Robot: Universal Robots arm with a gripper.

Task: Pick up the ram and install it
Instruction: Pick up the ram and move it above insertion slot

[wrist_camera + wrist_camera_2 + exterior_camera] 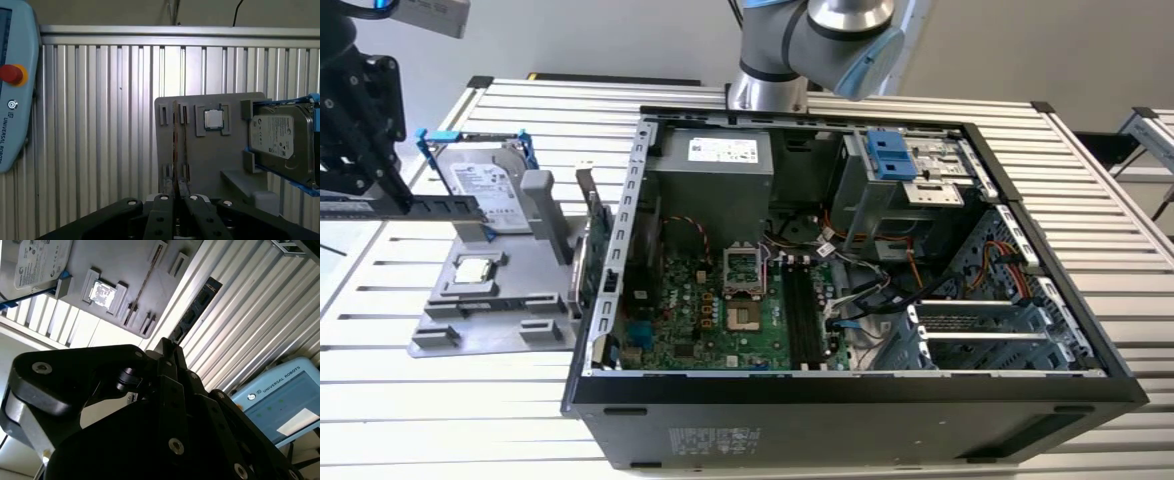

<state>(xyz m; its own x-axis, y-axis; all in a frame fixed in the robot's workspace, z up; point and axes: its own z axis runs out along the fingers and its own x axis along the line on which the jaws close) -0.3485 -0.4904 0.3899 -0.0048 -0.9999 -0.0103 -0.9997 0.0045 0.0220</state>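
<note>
Ribbed aluminium surface [454, 420] carries an open black metal case [854, 420] and a grey plastic holder [494, 320]. Black jaws are closed on the ram [440, 207], above the holder. The thin dark stick lies level, its long axis running across the exterior view.

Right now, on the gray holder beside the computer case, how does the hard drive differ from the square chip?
The hard drive is much larger than the chip. The drive stands on edge between blue rails; the chip lies flat in a square recess. The drive carries a pale label; the chip has a bare metal top. Both sit on the gray holder, outside the computer case.
</note>
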